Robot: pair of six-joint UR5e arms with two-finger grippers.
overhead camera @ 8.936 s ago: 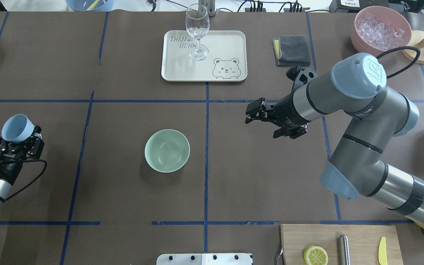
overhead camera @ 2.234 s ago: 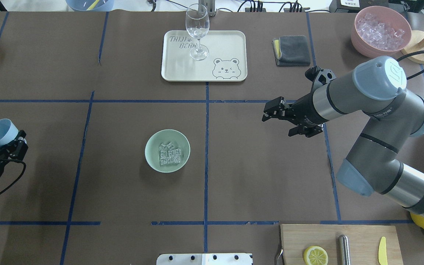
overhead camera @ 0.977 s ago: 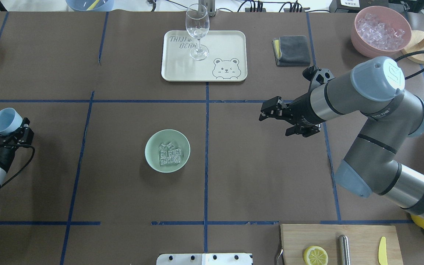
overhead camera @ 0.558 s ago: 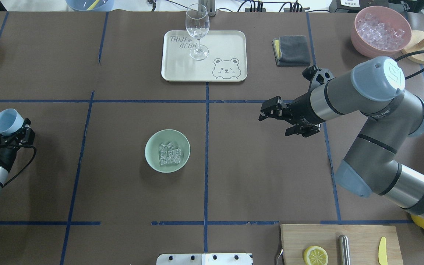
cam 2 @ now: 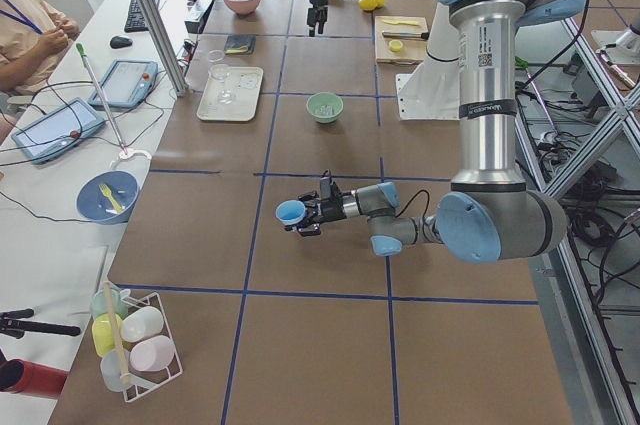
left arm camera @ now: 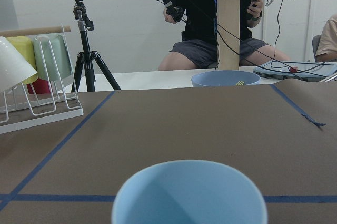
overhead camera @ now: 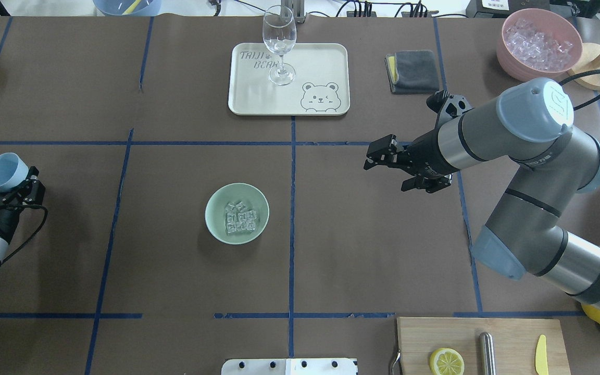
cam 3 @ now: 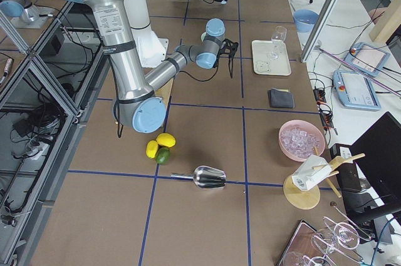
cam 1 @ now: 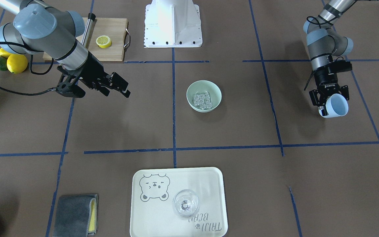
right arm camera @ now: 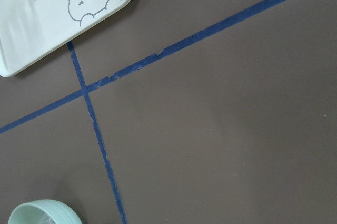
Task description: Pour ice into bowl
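Well, my left gripper [overhead camera: 7, 188] is closed around a pale blue cup [overhead camera: 2, 172], which I hold tilted near the left edge of the table [overhead camera: 175, 291], well apart from the bowl [overhead camera: 215, 204]. The ice [overhead camera: 240, 221] lies as a cluster on the bottom of the bowl, near the middle of the table. My right gripper [overhead camera: 376, 154] hangs above the brown paper with its jaws apart and nothing between them. Beyond the bowl lies a cream tray [overhead camera: 258, 101] with a bear drawing and the words "TAIJI BEAR". A wine glass [overhead camera: 279, 47] stands upright on the tray, beside this lettering.
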